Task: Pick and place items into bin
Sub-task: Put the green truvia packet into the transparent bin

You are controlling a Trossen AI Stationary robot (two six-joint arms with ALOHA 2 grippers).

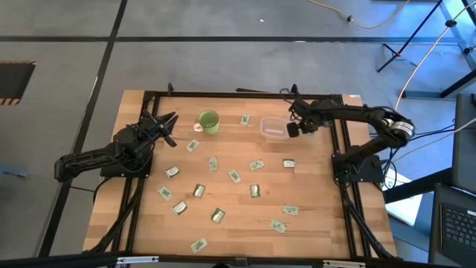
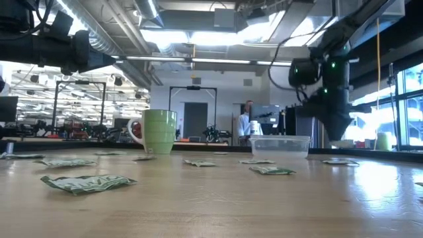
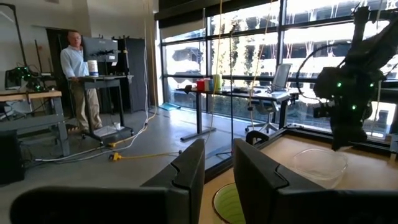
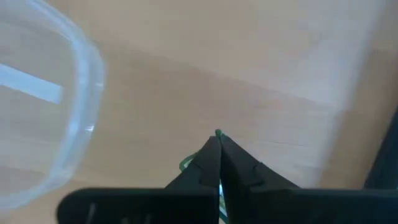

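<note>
Several pale green and silvery packets (image 1: 234, 176) lie flat across the wooden table, one close to the low camera (image 2: 86, 182). The clear bin (image 1: 272, 126) (image 2: 281, 145) stands on the far right part of the table, and its rim (image 4: 87, 93) shows in the right wrist view. My right gripper (image 1: 295, 128) (image 2: 335, 134) (image 4: 219, 140) hangs just right of the bin, above the table, shut on a green packet. My left gripper (image 1: 169, 123) (image 3: 219, 155) waits open near the far left, beside the green mug (image 1: 209, 121). My right gripper pinches a green packet between its two fingers, which point down from above. Only a thin green edge (image 4: 217, 132) shows at the fingertips, and another sliver (image 4: 185, 164) beside one finger; the fingers hide everything else. The packet is lifted clear of the table, beside the bin's rim.
The green mug (image 2: 158, 131) stands left of the bin on the far side. Black frame rails (image 1: 338, 160) run along the table's edges. A person (image 3: 78, 81) stands at a desk in the room beyond. Bare wood shows between the scattered packets.
</note>
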